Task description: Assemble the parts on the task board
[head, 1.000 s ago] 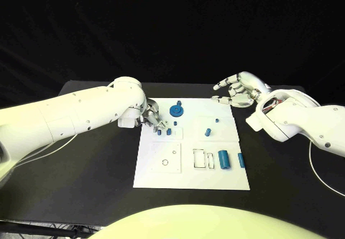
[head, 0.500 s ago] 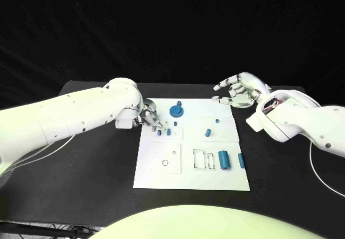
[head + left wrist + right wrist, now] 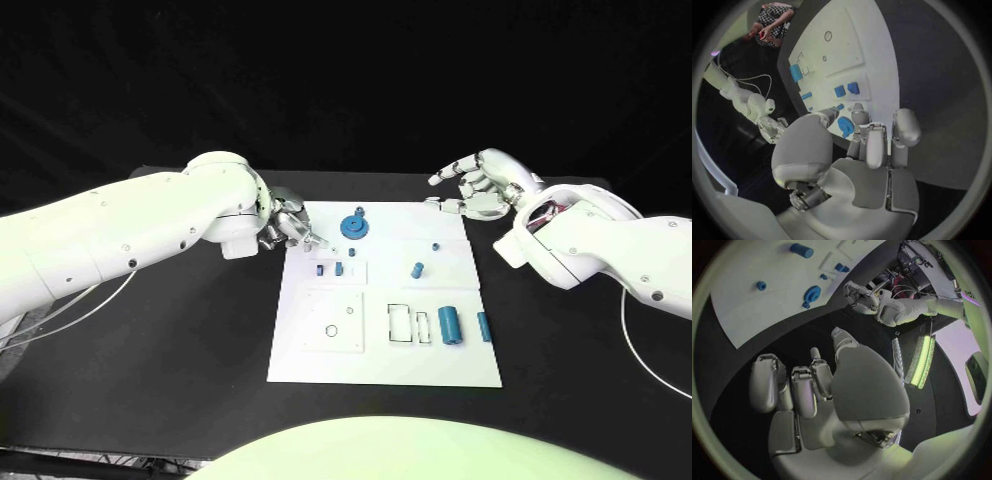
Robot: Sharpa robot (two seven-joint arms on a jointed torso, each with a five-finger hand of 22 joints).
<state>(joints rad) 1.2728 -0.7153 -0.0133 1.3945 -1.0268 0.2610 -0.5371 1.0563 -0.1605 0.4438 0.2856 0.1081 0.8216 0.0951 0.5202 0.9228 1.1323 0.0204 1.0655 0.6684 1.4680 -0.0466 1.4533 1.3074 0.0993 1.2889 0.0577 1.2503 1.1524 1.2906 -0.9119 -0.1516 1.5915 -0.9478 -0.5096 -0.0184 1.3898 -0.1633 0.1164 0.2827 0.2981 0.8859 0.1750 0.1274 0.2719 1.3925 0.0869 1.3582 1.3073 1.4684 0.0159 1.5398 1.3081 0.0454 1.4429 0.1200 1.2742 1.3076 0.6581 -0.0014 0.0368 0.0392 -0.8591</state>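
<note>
1. We see the task board (image 3: 387, 330) lying flat in the middle of the black table (image 3: 173, 340), its long side running away from the robot.
2. At the board's far end sits a blue gear-shaped part (image 3: 353, 224). Two small blue pieces (image 3: 327, 268) stand in a square recess near the left edge, just in front of it.
3. A short blue peg (image 3: 417, 269) rests right of that recess. Nearer the robot, a blue cylinder (image 3: 451, 322) lies beside rectangular slots (image 3: 408, 322), with a thin blue part (image 3: 483, 326) at the right edge.
4. The left hand (image 3: 286, 229) hovers at the board's far left corner, just beside the gear. In its wrist view its fingers (image 3: 877, 145) are curled inward and we find nothing held.
5. The right hand (image 3: 479, 185) hangs past the far right corner, off the board. Its fingers (image 3: 786, 387) are bent loosely and apart, grasping nothing.
</note>
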